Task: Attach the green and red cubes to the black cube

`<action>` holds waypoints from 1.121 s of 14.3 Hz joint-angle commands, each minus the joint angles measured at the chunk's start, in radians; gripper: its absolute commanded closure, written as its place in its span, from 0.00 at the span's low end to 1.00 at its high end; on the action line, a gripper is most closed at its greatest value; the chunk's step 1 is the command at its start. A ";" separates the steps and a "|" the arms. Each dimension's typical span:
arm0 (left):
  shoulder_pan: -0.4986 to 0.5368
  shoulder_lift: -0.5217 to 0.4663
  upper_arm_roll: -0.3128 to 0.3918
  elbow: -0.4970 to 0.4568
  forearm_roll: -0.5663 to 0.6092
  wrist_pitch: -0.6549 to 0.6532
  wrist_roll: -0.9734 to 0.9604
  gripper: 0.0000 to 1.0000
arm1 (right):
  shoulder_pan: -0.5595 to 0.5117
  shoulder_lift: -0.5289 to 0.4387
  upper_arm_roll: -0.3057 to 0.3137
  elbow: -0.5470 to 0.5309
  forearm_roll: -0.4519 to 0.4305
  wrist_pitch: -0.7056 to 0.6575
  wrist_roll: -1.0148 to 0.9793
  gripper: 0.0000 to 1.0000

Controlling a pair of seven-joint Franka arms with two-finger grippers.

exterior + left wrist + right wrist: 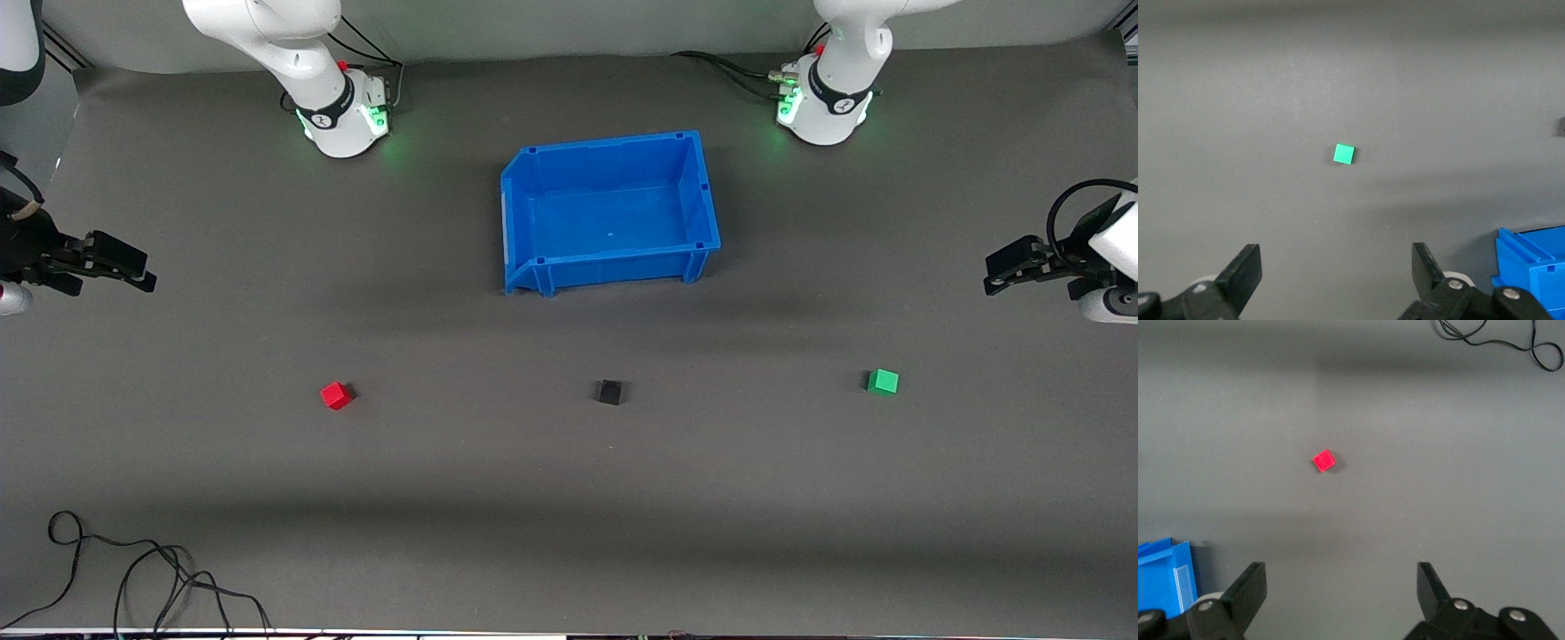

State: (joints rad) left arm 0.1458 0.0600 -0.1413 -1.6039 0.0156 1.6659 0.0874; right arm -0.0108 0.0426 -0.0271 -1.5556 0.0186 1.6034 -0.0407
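Three small cubes lie apart in a row on the grey mat, nearer to the front camera than the blue bin. The black cube (610, 392) is in the middle. The red cube (336, 395) lies toward the right arm's end and shows in the right wrist view (1324, 461). The green cube (883, 381) lies toward the left arm's end and shows in the left wrist view (1344, 154). My left gripper (1000, 269) (1337, 267) is open and empty, up over the mat at its end. My right gripper (133, 267) (1341, 587) is open and empty, up over the mat at its end.
An empty blue bin (702, 200) stands in the middle of the table, between the arm bases; its corner shows in both wrist views (1531, 263) (1161, 577). A loose black cable (133, 573) lies at the near edge toward the right arm's end.
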 commanded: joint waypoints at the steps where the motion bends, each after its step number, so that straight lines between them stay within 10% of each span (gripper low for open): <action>1: 0.001 -0.014 -0.001 -0.011 -0.009 0.006 -0.020 0.00 | 0.005 0.000 0.006 0.009 -0.011 -0.022 -0.019 0.00; 11: 0.027 0.056 0.003 -0.028 0.006 0.012 -0.294 0.00 | 0.003 0.031 0.010 0.041 0.009 -0.022 0.034 0.00; 16: 0.054 0.165 0.003 -0.060 0.006 0.116 -0.561 0.00 | 0.000 0.114 0.009 0.140 0.096 -0.020 0.700 0.00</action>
State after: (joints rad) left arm 0.1911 0.1999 -0.1332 -1.6411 0.0170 1.7258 -0.3692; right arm -0.0111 0.1031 -0.0197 -1.4824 0.0905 1.5947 0.4062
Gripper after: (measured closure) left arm 0.000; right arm 0.000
